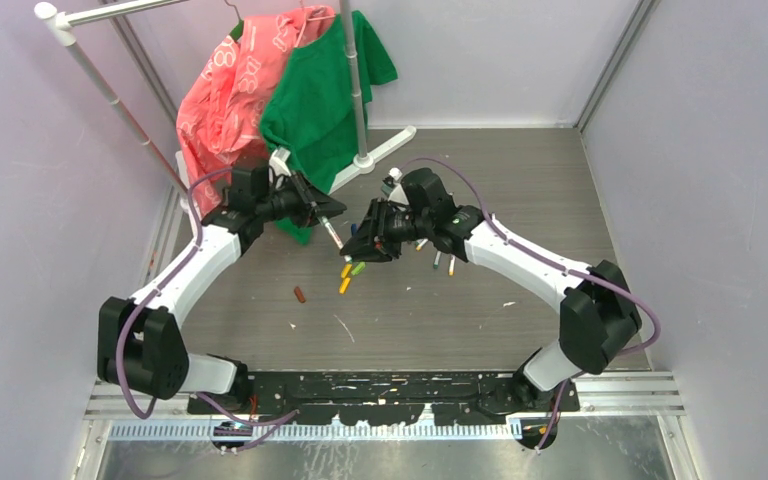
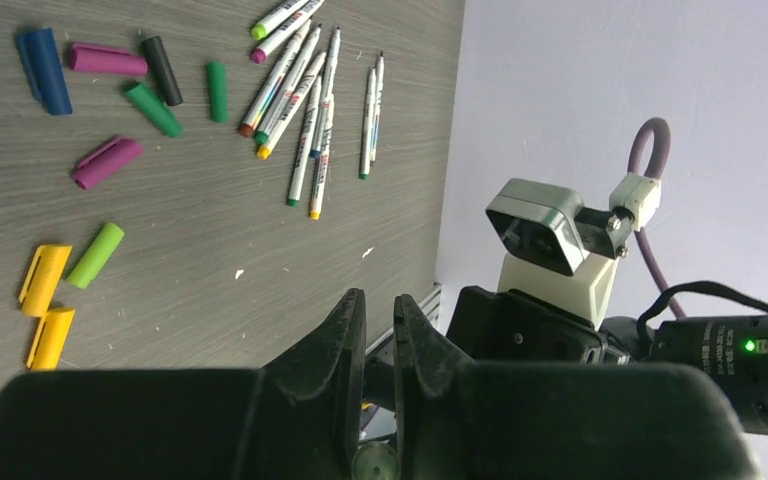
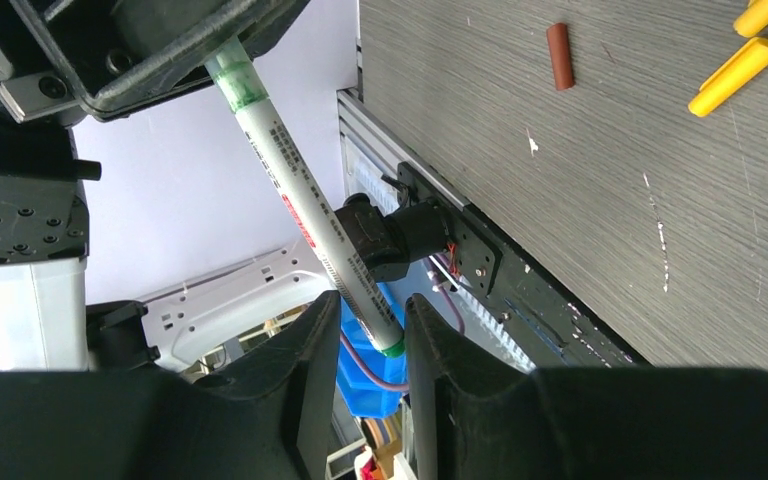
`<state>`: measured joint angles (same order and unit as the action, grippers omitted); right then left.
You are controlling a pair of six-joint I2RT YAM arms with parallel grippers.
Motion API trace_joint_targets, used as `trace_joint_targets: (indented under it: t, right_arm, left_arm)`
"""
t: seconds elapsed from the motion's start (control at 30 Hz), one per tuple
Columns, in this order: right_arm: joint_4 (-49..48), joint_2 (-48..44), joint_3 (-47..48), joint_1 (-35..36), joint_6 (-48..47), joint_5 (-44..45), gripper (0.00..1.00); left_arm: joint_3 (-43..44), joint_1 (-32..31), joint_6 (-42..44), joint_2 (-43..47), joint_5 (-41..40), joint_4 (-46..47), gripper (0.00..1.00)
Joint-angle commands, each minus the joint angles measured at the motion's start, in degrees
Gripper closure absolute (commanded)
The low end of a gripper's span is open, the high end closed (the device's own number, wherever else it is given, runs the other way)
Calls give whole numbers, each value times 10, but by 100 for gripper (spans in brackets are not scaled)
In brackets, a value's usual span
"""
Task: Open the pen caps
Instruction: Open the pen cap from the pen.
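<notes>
Centrally, above open tabletop [image 1: 410, 320] clear of edges: one pen [image 3: 305, 215], clenched in left gripper [image 2: 378, 320], straddled by unclosed right gripper [image 3: 370, 320]; ten loose caps [image 2: 107, 162].

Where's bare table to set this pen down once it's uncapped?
Free: the table strip between the brown cap and the near edge, and the far right corner beyond the right arm. Crowded: under the held pen, where yellow and green caps lie, with loose pens just right of them.
</notes>
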<state>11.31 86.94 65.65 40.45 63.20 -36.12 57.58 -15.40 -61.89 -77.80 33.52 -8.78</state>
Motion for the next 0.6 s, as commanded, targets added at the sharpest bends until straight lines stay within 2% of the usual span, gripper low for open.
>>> trace_joint_targets:
  t: [0.0, 0.3, 0.57]
  right_arm:
    - [13, 9, 47, 1, -23, -17, 64]
    - [29, 40, 92, 4, -43, -24, 63]
    - [25, 83, 118, 22, -51, -27, 63]
  left_arm:
    - [24, 0, 47, -6, 34, -6, 100]
    - [30, 0, 44, -31, 59, -6, 100]
    - [40, 0, -2, -50, 83, 23, 100]
